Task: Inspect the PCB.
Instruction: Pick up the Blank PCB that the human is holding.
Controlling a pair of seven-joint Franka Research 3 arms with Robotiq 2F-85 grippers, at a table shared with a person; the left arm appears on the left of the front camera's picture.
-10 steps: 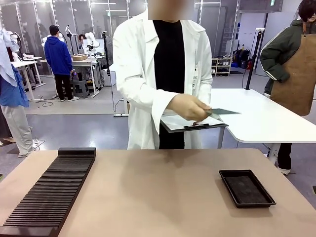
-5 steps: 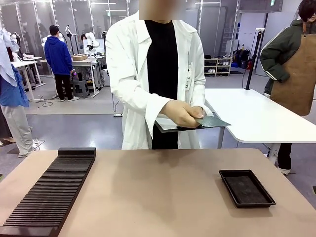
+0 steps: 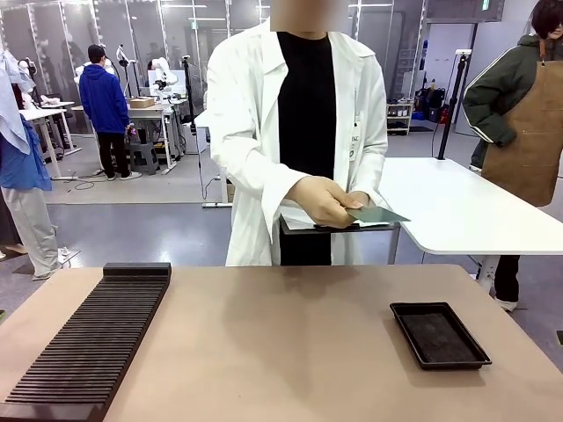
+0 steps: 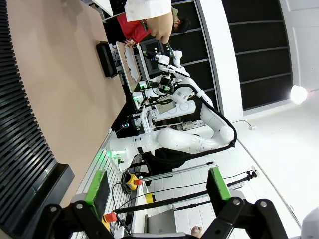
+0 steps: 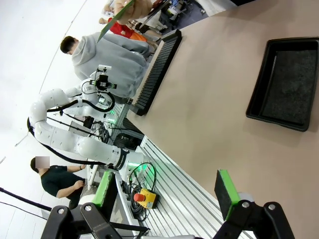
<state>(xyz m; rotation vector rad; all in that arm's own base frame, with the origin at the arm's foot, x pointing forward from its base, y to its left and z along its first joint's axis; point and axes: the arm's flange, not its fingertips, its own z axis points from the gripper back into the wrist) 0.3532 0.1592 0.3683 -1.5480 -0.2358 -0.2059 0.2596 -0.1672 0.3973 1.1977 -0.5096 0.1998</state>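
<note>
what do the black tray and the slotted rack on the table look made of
Black tray: likely moulded plastic, matte, with a duller, felt-like lining on its floor. Slotted rack: probably black plastic too, semi-matte; its ribs catch faint highlights.

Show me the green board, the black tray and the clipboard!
PCB (image 3: 383, 214): front view, middle of its green face.
black tray (image 3: 438, 332): front view, its bare floor.
clipboard (image 3: 300, 219): front view, its white paper.

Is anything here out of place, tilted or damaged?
Nothing stands out. The black tray and the slotted rack lie flat on the table; the person's hand holds the PCB over a clipboard.
</note>
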